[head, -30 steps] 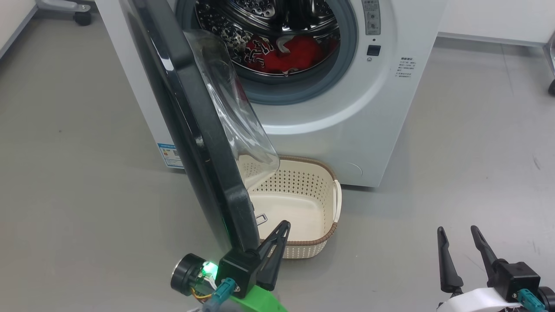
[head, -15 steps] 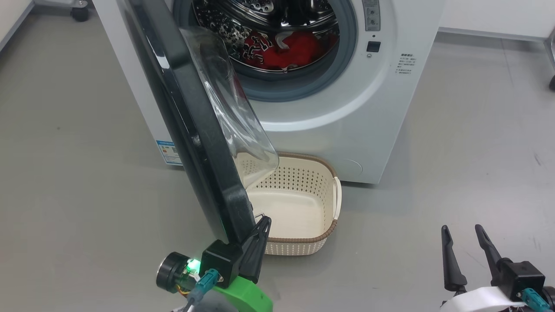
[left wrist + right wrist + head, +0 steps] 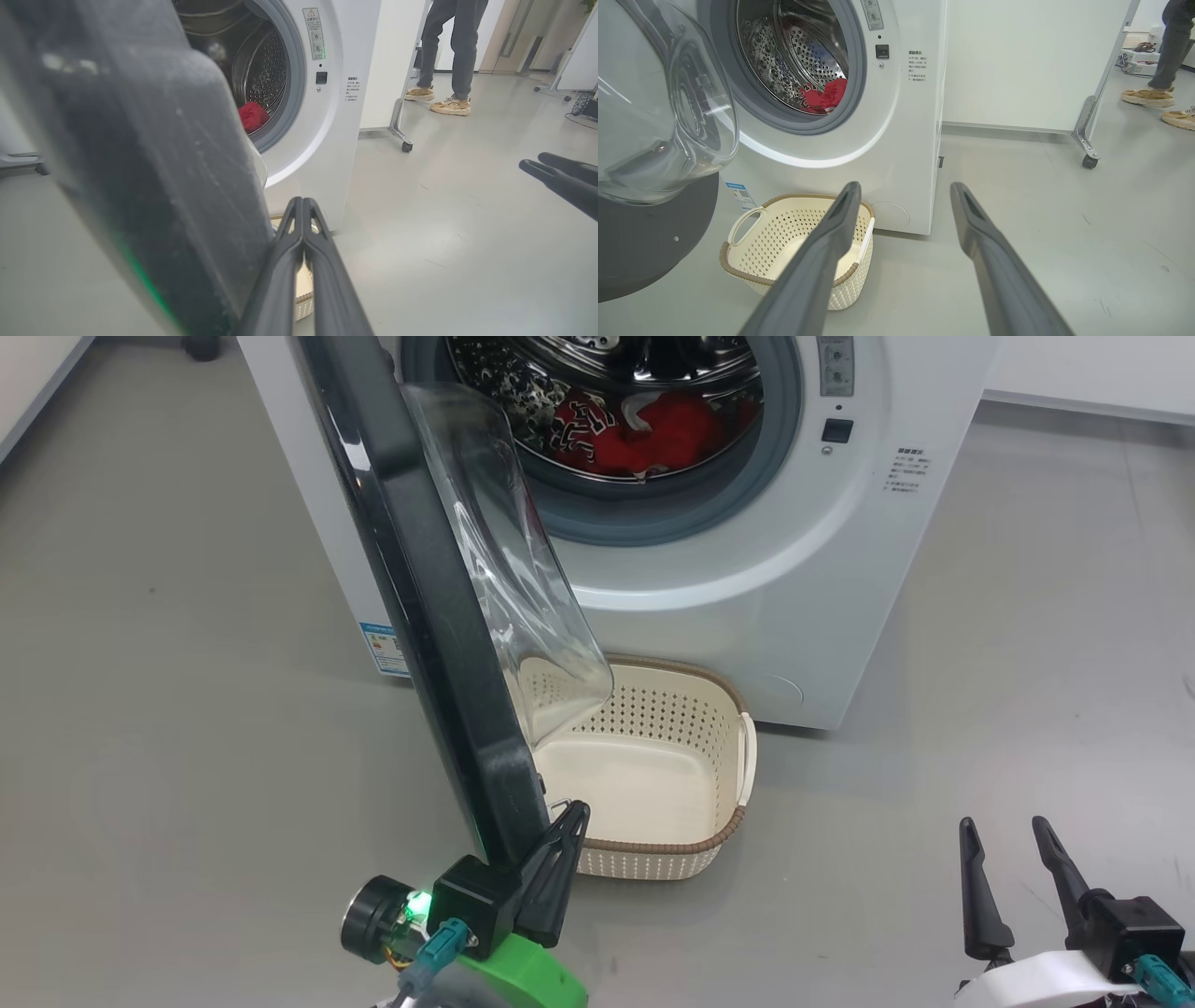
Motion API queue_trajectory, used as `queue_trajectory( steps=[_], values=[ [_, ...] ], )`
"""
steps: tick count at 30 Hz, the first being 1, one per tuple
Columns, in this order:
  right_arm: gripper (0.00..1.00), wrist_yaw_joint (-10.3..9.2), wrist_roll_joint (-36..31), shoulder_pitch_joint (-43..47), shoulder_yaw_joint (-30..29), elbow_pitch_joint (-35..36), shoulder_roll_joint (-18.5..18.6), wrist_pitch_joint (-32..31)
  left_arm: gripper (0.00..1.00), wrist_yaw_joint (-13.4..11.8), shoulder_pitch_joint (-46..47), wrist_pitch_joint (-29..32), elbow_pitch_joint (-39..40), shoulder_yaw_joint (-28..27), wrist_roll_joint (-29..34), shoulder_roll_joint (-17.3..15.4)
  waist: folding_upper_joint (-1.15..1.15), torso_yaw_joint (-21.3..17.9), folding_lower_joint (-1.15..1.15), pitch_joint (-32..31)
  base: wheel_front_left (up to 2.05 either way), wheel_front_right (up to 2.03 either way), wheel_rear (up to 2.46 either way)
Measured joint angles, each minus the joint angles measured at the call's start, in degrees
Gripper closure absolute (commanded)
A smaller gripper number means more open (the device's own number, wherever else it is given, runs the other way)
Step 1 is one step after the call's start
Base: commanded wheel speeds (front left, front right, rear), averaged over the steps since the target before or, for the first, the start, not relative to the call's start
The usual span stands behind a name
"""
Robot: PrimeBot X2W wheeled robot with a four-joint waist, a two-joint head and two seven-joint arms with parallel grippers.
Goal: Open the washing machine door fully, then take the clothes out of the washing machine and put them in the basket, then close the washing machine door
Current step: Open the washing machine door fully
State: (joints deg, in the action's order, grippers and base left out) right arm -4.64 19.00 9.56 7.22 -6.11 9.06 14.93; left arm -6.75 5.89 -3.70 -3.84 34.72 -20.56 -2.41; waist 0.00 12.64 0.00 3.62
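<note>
Washing machine door (image 3: pixel 439 616) partly open, with fingers set against its free edge

Left fingers (image 3: pixel 571 821) are clenched together with nothing between them. They lie along the inner side of the door's lower free edge, apparently as a blunt pusher to swing it wider. The door stands edge-on, its glass bowl (image 3: pixel 504 541) hanging over the basket (image 3: pixel 738 821). That basket sits on the floor (image 3: pixel 187 756) against the washing machine (image 3: pixel 747 616), below the drum (image 3: pixel 653 364), a short drop for the red clothes (image 3: pixel 653 434) inside. Right fingers (image 3: pixel 976 887) are spread and empty, well apart to the right, seemingly free for reaching in.
</note>
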Motion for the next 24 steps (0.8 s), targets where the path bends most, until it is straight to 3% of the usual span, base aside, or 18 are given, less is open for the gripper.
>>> queue_trajectory(
  steps=[24],
  values=[
    [0.0,0.05,-0.6,0.2,-1.5,0.5,0.1,0.0,1.0,0.0,-0.5,-1.9,0.3,0.6,0.5,-0.1,0.0,9.2,0.0,-0.3,0.0,0.0,0.0]
  ],
)
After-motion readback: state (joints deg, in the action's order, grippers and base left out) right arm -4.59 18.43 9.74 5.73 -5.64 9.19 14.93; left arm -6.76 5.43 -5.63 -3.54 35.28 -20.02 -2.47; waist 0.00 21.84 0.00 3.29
